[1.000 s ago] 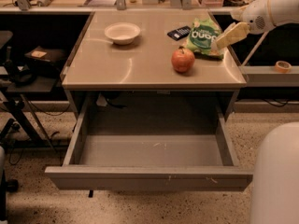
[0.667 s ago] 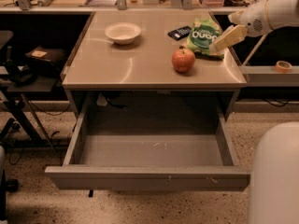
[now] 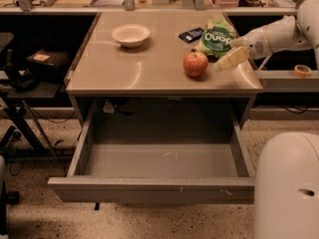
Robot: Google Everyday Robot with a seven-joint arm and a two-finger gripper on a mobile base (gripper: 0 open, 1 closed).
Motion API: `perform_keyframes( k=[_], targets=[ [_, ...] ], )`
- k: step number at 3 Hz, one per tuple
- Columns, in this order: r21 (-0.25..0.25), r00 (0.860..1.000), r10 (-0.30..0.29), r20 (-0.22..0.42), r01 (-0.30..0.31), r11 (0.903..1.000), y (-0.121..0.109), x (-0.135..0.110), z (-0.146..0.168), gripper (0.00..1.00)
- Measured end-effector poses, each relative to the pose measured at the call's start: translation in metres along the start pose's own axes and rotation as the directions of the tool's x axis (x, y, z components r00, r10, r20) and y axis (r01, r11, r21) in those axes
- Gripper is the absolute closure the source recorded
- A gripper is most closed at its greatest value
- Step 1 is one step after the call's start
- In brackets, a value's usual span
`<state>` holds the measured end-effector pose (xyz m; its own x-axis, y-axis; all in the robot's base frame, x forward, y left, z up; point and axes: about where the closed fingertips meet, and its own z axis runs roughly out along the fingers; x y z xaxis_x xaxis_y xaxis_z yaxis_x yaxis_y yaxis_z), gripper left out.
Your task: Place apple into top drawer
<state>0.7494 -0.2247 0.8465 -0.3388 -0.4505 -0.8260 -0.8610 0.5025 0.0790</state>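
Observation:
The red-orange apple [image 3: 195, 63] sits on the table top near its front right edge. The top drawer [image 3: 149, 188] is pulled wide open below the table, and its grey inside holds nothing. My gripper [image 3: 223, 64] reaches in from the right on a white arm and hangs just to the right of the apple, a short gap away, with its pale fingers pointing left and down toward it.
A white bowl [image 3: 130, 35] stands at the back left of the table [image 3: 124, 76]. A green snack bag [image 3: 218, 37] and a dark flat object [image 3: 191, 34] lie behind the apple. A tape roll [image 3: 302, 70] rests on the right shelf. My white base [image 3: 286, 185] fills the lower right.
My gripper has moved left and down, from over the snack bag's right side to just beside the apple. The apple, bowl and drawer have not moved.

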Motion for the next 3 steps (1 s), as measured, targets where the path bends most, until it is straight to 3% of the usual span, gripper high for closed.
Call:
perform_keyframes(
  k=[1,3],
  targets=[
    [-0.130,1.000,0.003,0.008,-0.002,0.9916,0.027,-0.003,0.026,0.00],
    [-0.140,0.999,-0.030,0.026,0.033,0.9896,0.034,-0.015,0.028,0.00]
  ],
)
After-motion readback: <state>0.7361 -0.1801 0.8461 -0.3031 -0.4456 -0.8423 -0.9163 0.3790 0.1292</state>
